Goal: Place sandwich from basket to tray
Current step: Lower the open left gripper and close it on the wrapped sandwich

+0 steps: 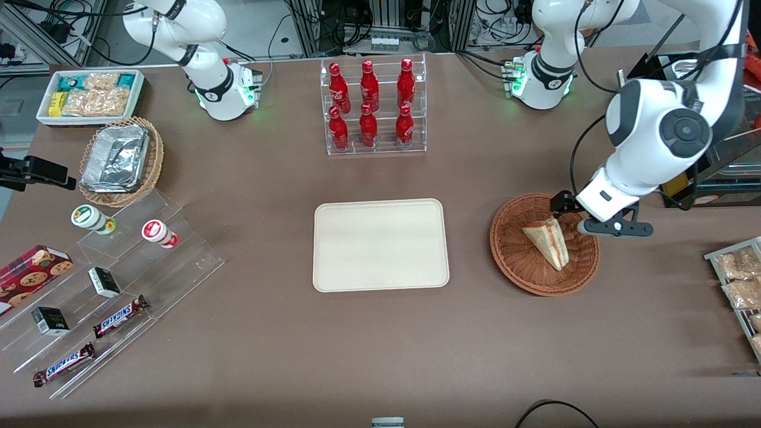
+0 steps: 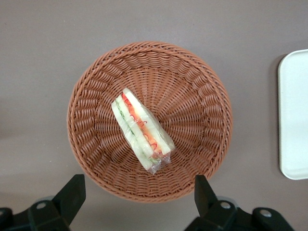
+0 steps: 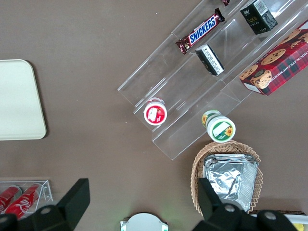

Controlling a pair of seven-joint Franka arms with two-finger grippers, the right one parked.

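Sandwich [image 2: 141, 130] is lying flat in the wicker basket [image 2: 96, 159], wrapped in film. The gripper [image 2: 137, 202] hovers above the rim, spread wide, holding nothing. I'd center it over the wedge, drop straight down, then pinch across the bread faces gently.

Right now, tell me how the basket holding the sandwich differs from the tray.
The basket is round, woven and reddish-brown; the tray is rectangular, smooth and cream. The basket holds the sandwich, while the tray holds nothing. The open gripper hovers above the basket, not the tray. Both sit side by side on the brown table.
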